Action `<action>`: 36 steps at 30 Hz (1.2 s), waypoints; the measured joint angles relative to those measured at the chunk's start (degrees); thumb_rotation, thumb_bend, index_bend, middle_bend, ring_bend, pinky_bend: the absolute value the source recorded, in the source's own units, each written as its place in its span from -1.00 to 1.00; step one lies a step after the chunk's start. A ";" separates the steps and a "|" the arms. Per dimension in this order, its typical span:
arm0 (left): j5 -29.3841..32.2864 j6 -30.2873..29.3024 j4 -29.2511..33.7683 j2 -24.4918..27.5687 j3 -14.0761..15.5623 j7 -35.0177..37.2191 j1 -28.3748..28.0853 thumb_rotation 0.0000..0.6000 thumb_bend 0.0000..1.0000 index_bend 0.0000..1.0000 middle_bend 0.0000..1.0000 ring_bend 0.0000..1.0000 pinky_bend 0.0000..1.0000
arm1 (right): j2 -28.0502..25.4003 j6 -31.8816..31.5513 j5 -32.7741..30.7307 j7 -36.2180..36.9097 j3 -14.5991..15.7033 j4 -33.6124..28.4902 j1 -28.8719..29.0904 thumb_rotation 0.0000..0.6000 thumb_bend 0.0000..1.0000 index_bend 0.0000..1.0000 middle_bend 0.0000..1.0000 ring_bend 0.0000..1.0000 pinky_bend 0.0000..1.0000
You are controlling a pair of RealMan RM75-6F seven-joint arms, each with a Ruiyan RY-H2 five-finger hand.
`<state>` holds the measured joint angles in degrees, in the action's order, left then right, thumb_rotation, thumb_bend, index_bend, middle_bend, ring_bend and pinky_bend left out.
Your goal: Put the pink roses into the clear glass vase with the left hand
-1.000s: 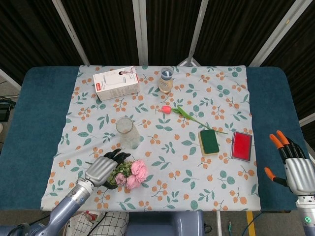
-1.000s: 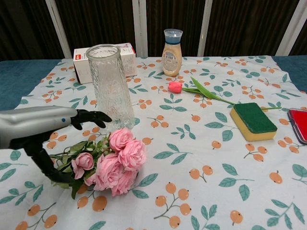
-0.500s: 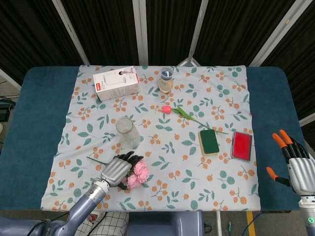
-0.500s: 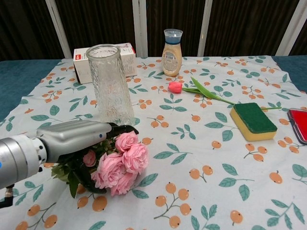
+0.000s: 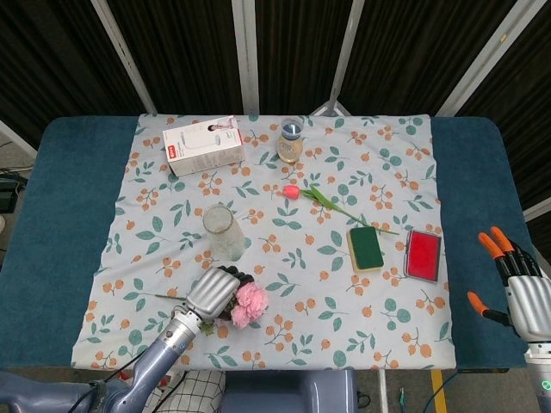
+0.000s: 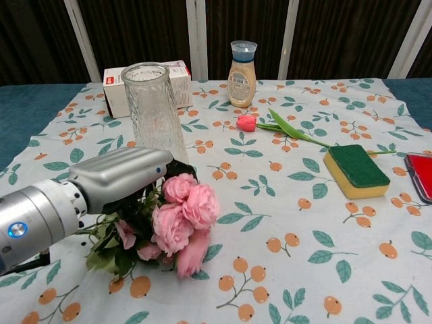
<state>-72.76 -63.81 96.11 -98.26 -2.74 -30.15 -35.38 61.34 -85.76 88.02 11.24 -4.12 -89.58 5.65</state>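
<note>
The bunch of pink roses [image 5: 250,303] [image 6: 185,216] lies low over the floral cloth near the front edge, blooms pointing right. My left hand [image 5: 213,292] [image 6: 121,177] covers its leafy stems, dark fingers curled around them, and grips the bunch. The stems are mostly hidden under the hand. The clear glass vase [image 5: 221,231] [image 6: 154,115] stands upright and empty just behind the hand and roses. My right hand [image 5: 521,292] hovers off the cloth at the far right, fingers spread, holding nothing; the chest view does not show it.
A white box [image 5: 204,144] [image 6: 181,79] and a small bottle [image 5: 291,140] [image 6: 242,65] stand at the back. A pink tulip [image 5: 293,192] [image 6: 247,122] lies mid-table. A green sponge [image 5: 365,248] [image 6: 356,170] and a red flat object [image 5: 424,255] [image 6: 422,174] lie to the right.
My left hand moved right over the roses and closed around their stems. The bunch shifted right and tilted, blooms now closer to the vase's base. The right hand barely moved.
</note>
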 measured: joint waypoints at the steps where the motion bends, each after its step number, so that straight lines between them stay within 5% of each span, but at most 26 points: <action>1: -0.24 -0.28 0.06 0.03 -0.08 0.27 0.10 1.00 -0.38 -0.10 0.02 -0.24 -0.02 | -0.02 0.07 -0.02 0.24 0.01 0.03 0.01 1.00 -0.40 -0.78 -0.93 -0.86 -0.73; 16: -10.50 -4.61 12.24 7.73 -4.26 13.54 0.55 1.00 -0.38 -0.08 0.05 -0.21 -0.02 | 0.45 1.20 -0.43 -1.30 0.14 -0.03 0.36 1.00 -0.40 -0.77 -0.93 -0.86 -0.73; 26: -5.10 -5.91 26.43 14.69 -16.49 11.72 -2.09 1.00 -0.38 -0.08 0.05 -0.21 -0.02 | 0.88 1.41 -0.85 -2.58 0.03 -0.19 0.42 1.00 -0.40 -0.77 -0.93 -0.86 -0.73; 36: 5.64 -7.23 32.66 19.18 -29.47 12.01 -6.42 1.00 -0.39 -0.06 0.05 -0.21 -0.07 | 1.96 2.66 -0.87 -5.06 0.33 -0.16 1.02 1.00 -0.40 -0.77 -0.93 -0.86 -0.73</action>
<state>-67.11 -71.04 128.76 -79.08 -32.20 -18.14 -41.80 63.30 -83.10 87.15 6.18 -3.79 -89.74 6.67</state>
